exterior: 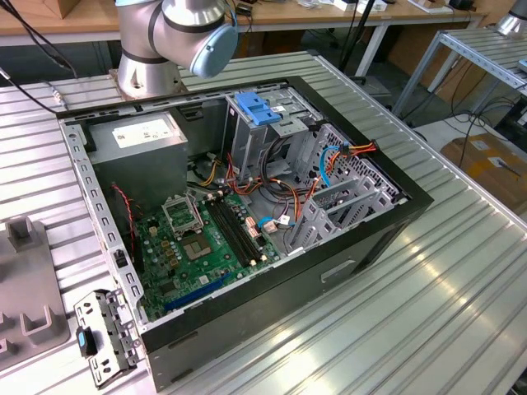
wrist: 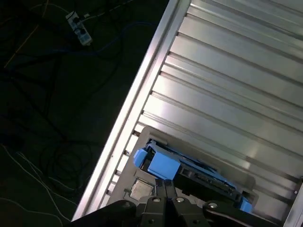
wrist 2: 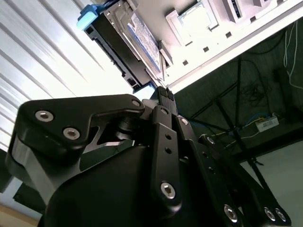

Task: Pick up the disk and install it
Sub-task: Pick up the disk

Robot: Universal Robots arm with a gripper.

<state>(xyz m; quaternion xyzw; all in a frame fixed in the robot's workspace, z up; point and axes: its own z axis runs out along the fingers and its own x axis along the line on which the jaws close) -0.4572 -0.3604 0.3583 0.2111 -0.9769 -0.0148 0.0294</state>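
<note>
Gripper [wrist 2: 164,92] first: in both wrist views its two thin fingers lie pressed together, with no gap that I can see. The tips stand just beside one end of the disk [wrist: 199,176]. Whether they pinch some thin edge there, I cannot tell. The disk sits in a grey holder [wrist: 138,190] on the ribbed table [wrist: 227,71], close to the table's edge. Beyond that edge is dark floor with cables [wrist: 57,156].

I think the main danger is this edge. Fingers with no opening, if they press against the blue rail [wrist: 158,163], would push the disk instead of taking it, and it could tip out of the holder. A hold at one end may also let the far end hang down.

The disk's long axis runs along the table's ribs, and the end with the blue rail points toward the table's edge. It seems to stand on a long narrow side.
</note>
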